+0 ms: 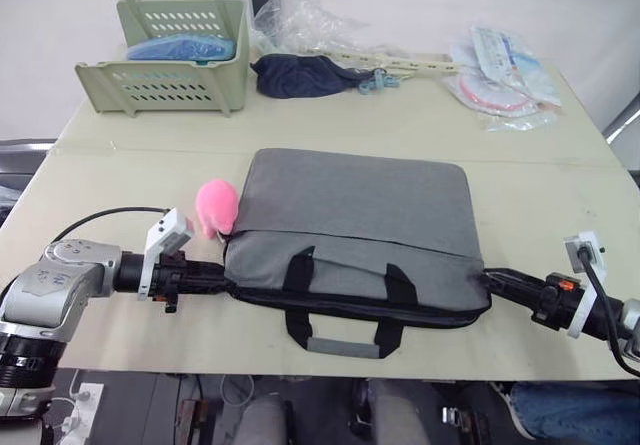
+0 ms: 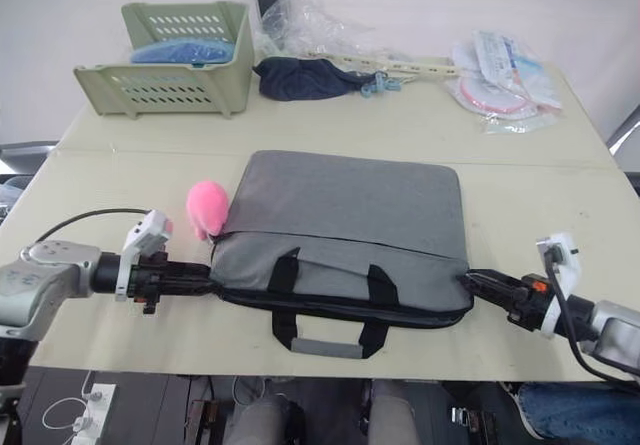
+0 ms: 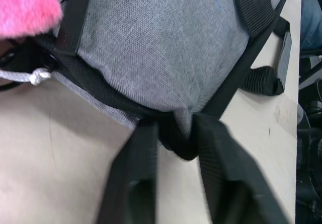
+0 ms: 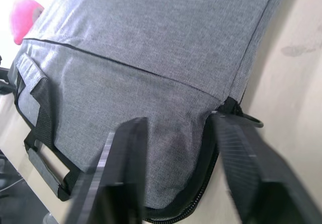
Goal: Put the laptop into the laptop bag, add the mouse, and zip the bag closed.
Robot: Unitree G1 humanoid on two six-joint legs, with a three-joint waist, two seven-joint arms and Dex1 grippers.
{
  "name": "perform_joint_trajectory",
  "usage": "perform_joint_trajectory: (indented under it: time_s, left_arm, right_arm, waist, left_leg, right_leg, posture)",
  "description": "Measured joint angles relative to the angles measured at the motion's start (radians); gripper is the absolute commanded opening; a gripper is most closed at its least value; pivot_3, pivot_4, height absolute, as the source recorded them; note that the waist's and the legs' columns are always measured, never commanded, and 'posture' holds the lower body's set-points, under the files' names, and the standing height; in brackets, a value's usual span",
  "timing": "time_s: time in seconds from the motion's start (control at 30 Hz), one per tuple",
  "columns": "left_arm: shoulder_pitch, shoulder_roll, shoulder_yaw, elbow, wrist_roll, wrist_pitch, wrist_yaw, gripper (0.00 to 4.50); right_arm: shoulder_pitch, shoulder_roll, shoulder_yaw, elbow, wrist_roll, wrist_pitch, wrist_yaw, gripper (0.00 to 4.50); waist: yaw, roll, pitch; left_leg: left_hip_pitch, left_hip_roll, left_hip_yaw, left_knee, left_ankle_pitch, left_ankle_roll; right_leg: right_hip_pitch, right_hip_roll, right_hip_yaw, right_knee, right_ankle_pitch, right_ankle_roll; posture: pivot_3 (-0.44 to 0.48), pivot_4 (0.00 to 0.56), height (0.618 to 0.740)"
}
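Left gripper (image 1: pixel 222 283) reaches in low and level from the near left, its arm stretched along the table's (image 1: pixel 120 195) near edge; its fingers (image 3: pixel 133 183) are slightly parted and pinch the black trim at the near left corner of the bag (image 1: pixel 360 227). Right gripper (image 1: pixel 490 281) mirrors this from the near right, arm also low and level, its tips at the bag's near right corner. The right wrist view shows these fingers (image 4: pixel 123 163) partly open, straddling the grey corner, with the zip pull (image 4: pixel 245 117) just beside the far finger; whether they press the fabric cannot be told.

The bag lies flat between the two grippers, its handles (image 1: pixel 345 340) lying just short of the table's near edge. A pink fluffy lump (image 1: pixel 216 208) touches the bag's left side, just beyond the left gripper.

The left wrist view adds a knotted grey cord (image 3: pixel 30 75) beside the trim, under the pink lump. The eye views add what lies well beyond both grippers: a green basket (image 1: pixel 175 57) at far left, a navy cloth bundle (image 1: pixel 300 75) at far centre, clear plastic (image 1: pixel 300 20) behind it, and packets (image 1: pixel 505 77) at far right.
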State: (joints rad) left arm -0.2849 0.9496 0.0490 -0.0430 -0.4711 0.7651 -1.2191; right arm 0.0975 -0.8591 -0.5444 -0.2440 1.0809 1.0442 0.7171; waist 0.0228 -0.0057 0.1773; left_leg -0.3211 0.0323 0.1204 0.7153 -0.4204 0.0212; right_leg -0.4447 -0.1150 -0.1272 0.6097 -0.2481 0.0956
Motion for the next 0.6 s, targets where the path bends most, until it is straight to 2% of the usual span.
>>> perform_joint_trajectory:
  time_s: [0.07, 0.1, 0.13, 0.2, 0.33, 0.47, 0.6]
  left_arm:
    - [0.017, 0.024, 0.038, 0.044, -0.008, 0.001, -0.006, 3.76]
    - [0.03, 0.049, 0.067, 0.075, -0.012, 0.001, -0.013, 4.18]
    - [0.035, 0.067, 0.091, 0.1, -0.012, -0.001, -0.017, 4.35]
    - [0.037, 0.094, 0.131, 0.143, -0.012, -0.022, -0.024, 4.35]
    - [-0.038, 0.09, 0.22, 0.352, 0.011, -0.159, 0.024, 4.35]
    - [-0.143, -0.001, 0.329, 0.579, 0.045, -0.513, 0.117, 4.35]
    - [-0.175, -0.001, 0.279, 0.751, 0.16, -0.73, 0.138, 4.35]
  right_arm:
    - [0.015, -0.004, -0.04, 0.012, -0.004, -0.013, 0.012, 4.5]
    - [0.035, -0.017, -0.07, 0.028, -0.018, -0.028, 0.028, 4.5]
    - [0.048, -0.031, -0.09, 0.049, -0.035, -0.041, 0.041, 4.5]
    - [0.067, -0.053, -0.118, 0.077, -0.083, -0.086, 0.073, 4.5]
    - [0.075, -0.086, -0.116, 0.163, -0.368, -0.442, 0.118, 4.5]
    - [0.04, -0.086, -0.053, 0.316, -0.637, -0.856, 0.129, 4.5]
    - [0.011, -0.102, 0.009, 0.518, -0.792, -1.11, 0.147, 4.5]
  waist:
    - [0.0, 0.0, 0.0]
    - [0.0, 0.0, 0.0]
    - [0.0, 0.0, 0.0]
    - [0.0, 0.0, 0.0]
    - [0.001, 0.001, 0.0]
    - [-0.005, 0.001, 0.0]
    - [-0.02, 0.001, 0.0]
  left_leg:
    - [0.0, 0.0, 0.0, 0.0, 0.0, 0.0]
    - [-0.001, 0.0, 0.0, 0.0, 0.0, 0.0]
    - [-0.001, 0.0, 0.0, -0.001, 0.0, 0.001]
    - [-0.001, 0.0, 0.0, 0.0, -0.001, 0.001]
    - [-0.001, -0.001, 0.002, 0.0, -0.001, 0.001]
    - [0.0, -0.001, 0.007, -0.001, -0.001, 0.0]
    - [0.0, -0.001, 0.008, -0.002, -0.001, 0.0]
  right_leg:
    - [0.0, 0.0, -0.001, 0.0, 0.0, 0.0]
    - [-0.001, 0.0, 0.0, 0.0, 0.0, 0.0]
    - [-0.001, 0.0, 0.0, -0.001, 0.0, 0.0]
    - [-0.001, 0.0, 0.0, -0.001, 0.0, 0.0]
    - [0.0, -0.001, 0.0, -0.002, 0.0, 0.0]
    - [-0.001, -0.001, -0.001, -0.001, 0.0, 0.0]
    - [-0.001, 0.0, -0.004, -0.002, 0.0, 0.0]
  posture:
    - [0.0, 0.15, 0.74]
    - [0.0, 0.15, 0.74]
    - [0.0, 0.15, 0.74]
    - [0.0, 0.15, 0.74]
    - [0.0, 0.15, 0.74]
    - [0.0, 0.15, 0.74]
    - [0.0, 0.15, 0.74]
